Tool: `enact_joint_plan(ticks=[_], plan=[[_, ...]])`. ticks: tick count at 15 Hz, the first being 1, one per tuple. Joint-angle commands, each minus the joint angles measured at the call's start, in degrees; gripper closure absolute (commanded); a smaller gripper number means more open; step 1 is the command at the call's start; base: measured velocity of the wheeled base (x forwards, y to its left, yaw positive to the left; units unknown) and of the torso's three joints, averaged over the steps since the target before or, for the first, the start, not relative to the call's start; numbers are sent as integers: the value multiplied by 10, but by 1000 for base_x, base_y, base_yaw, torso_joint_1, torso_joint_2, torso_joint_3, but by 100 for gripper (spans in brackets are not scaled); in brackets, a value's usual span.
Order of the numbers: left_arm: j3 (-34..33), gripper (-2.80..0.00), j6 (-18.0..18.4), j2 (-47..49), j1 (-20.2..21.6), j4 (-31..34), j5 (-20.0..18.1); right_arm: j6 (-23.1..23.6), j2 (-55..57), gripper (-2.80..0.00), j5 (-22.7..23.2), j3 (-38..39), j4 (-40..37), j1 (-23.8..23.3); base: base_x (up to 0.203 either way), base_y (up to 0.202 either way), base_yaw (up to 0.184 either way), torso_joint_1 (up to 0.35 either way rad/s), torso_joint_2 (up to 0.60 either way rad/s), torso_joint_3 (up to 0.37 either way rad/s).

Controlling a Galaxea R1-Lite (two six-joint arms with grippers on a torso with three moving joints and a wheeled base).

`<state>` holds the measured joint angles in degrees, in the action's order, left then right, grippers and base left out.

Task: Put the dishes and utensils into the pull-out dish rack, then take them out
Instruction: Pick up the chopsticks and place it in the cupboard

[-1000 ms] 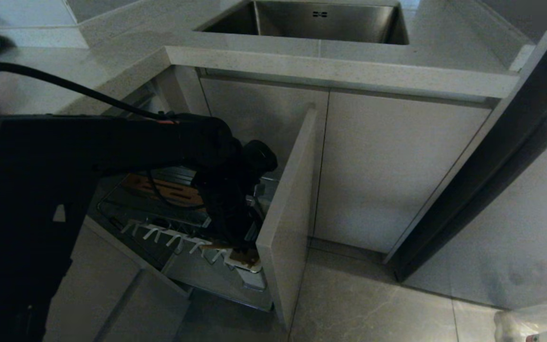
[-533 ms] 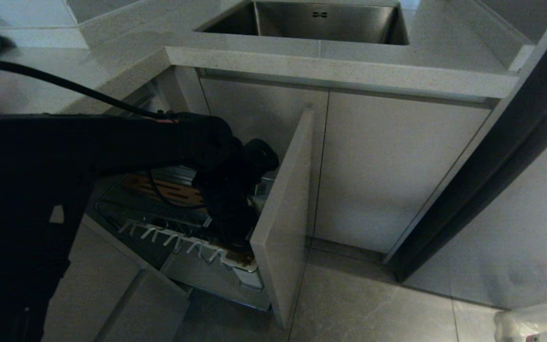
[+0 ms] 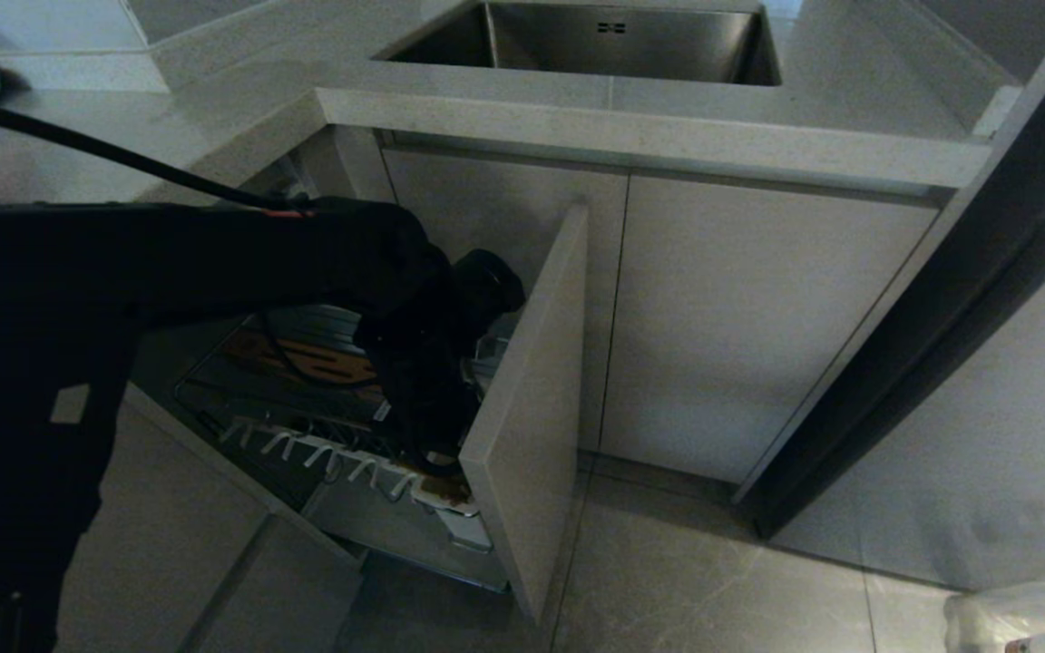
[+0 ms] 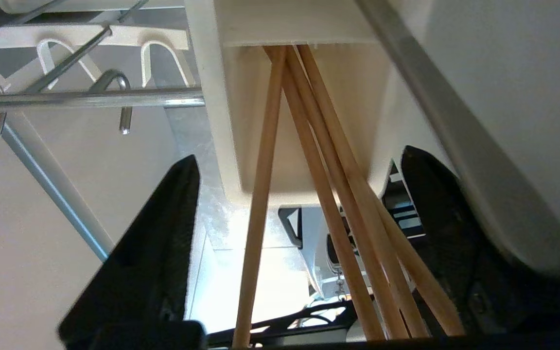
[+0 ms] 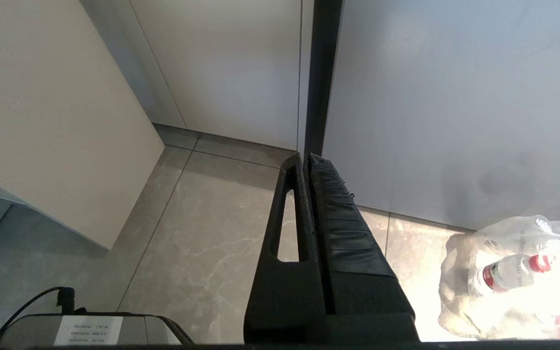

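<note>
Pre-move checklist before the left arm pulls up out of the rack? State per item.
1. Left gripper open: ok.
2. Long tan wooden chopsticks free between its fingers, ends in white rectangular utensil cup: ok.
3. Small silver fork in cup: cannot tell.
4. Dark wire pull-out dish rack pulled out, beige door front beside the arm: ok.
5. Right gripper shut, idle above the floor: ok.

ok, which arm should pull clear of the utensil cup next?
Left. The left gripper is open around the chopsticks standing in the cup. The right gripper hangs shut over the floor, away from the rack.
</note>
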<state>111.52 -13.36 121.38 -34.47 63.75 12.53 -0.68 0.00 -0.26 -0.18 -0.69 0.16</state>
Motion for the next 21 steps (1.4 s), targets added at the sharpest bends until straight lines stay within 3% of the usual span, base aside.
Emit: enact_joint_plan(ticks=[1, 6, 13, 14, 15, 17, 21], plan=[[0, -280, -2, -14, 0, 3, 0, 0, 0, 0, 0, 0, 0, 0, 0, 0, 0, 0, 0, 0], [0, -280, -2, -42, 0, 3, 5, 0, 0, 0, 0, 0, 0, 0, 0, 0, 0, 0, 0, 0], [0, -280, -5, -107, 1, 4, 65, 0, 0, 0, 0, 0, 0, 0, 0, 0, 0, 0, 0, 0], [-1, -178, -8, -118, 1, 5, 72, 0, 0, 0, 0, 0, 0, 0, 0, 0, 0, 0, 0, 0], [0, 0, -11, -130, 1, 5, 77, 0, 0, 0, 0, 0, 0, 0, 0, 0, 0, 0, 0, 0], [-1, 0, -30, -152, 0, 6, 106, 0, 0, 0, 0, 0, 0, 0, 0, 0, 0, 0, 0, 0], [-1, 0, -42, -212, 0, 3, 118, 0, 0, 0, 0, 0, 0, 0, 0, 0, 0, 0, 0, 0]])
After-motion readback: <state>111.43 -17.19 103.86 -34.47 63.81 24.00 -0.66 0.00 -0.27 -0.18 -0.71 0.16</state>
